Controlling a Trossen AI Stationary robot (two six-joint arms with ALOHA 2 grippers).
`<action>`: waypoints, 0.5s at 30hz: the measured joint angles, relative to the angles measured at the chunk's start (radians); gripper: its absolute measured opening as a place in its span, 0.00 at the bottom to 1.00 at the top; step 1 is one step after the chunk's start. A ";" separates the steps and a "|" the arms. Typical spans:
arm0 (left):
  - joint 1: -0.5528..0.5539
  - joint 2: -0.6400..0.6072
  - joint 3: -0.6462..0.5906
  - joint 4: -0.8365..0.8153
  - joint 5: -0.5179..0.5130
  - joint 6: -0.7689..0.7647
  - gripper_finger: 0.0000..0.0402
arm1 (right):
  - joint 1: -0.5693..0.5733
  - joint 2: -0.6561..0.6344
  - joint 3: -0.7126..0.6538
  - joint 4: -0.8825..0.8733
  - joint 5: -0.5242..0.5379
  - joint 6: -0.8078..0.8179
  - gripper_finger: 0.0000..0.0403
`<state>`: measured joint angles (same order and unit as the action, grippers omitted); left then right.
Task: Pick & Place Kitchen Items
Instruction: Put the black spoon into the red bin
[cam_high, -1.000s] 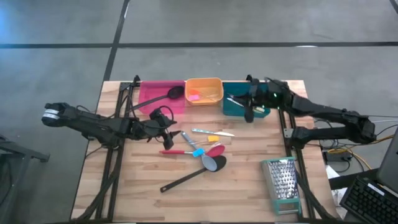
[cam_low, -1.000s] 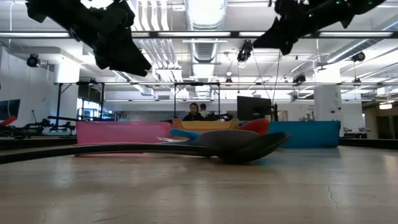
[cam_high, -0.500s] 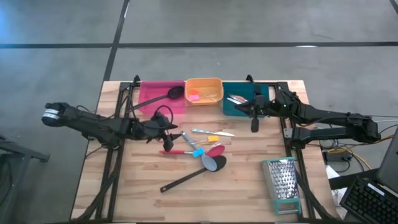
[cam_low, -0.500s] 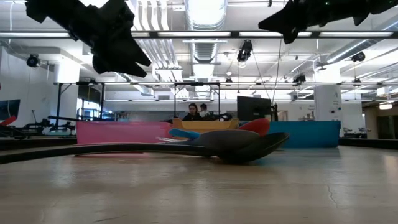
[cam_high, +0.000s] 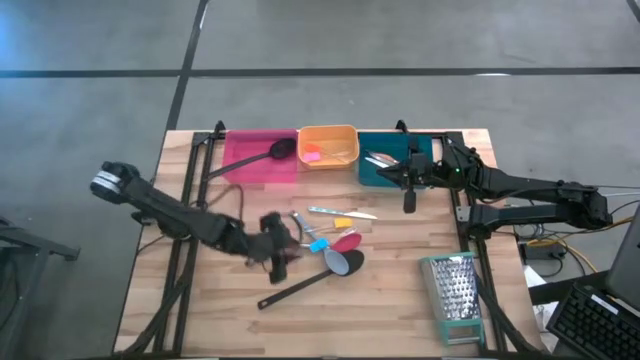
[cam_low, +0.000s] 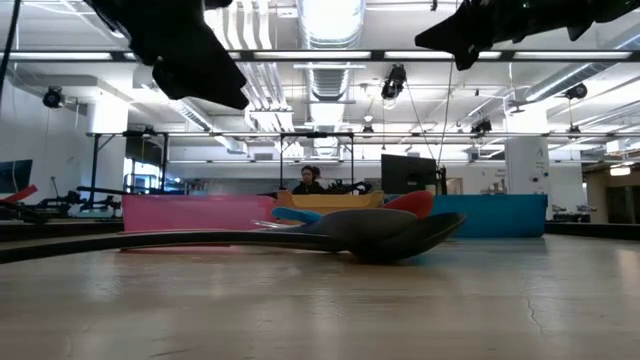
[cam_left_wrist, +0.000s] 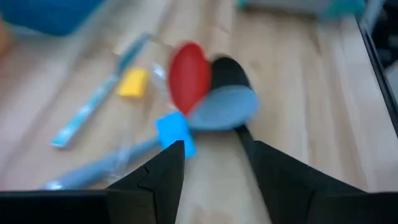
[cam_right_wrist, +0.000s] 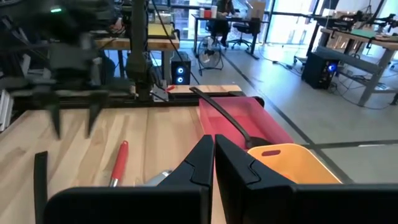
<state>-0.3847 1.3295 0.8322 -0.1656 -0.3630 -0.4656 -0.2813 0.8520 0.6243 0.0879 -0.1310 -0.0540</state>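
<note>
L hand over utensil pile, R hand idle.
L hand (cam_high: 277, 250) fingers apart, empty, red spatula (cam_left_wrist: 188, 77) & grey spoon (cam_left_wrist: 225, 107) just ahead; R hand (cam_high: 408, 197) clenched, empty.

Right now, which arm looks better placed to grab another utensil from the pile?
The left. Its gripper hangs open over the pile, beside the grey spoon. The right gripper is shut, off by the teal bin.
</note>
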 joint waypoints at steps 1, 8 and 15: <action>-0.022 0.029 0.024 -0.017 0.000 0.000 0.47 | 0.000 0.000 0.000 0.000 0.000 0.001 0.02; -0.129 0.204 0.190 -0.202 -0.006 -0.119 0.46 | 0.000 0.000 0.000 -0.002 0.000 0.002 0.02; -0.143 0.313 0.273 -0.271 0.004 -0.294 0.46 | 0.000 0.000 0.000 -0.003 0.000 0.020 0.02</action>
<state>-0.5274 1.6423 1.1050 -0.4362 -0.3587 -0.7594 -0.2813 0.8524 0.6243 0.0849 -0.1311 -0.0337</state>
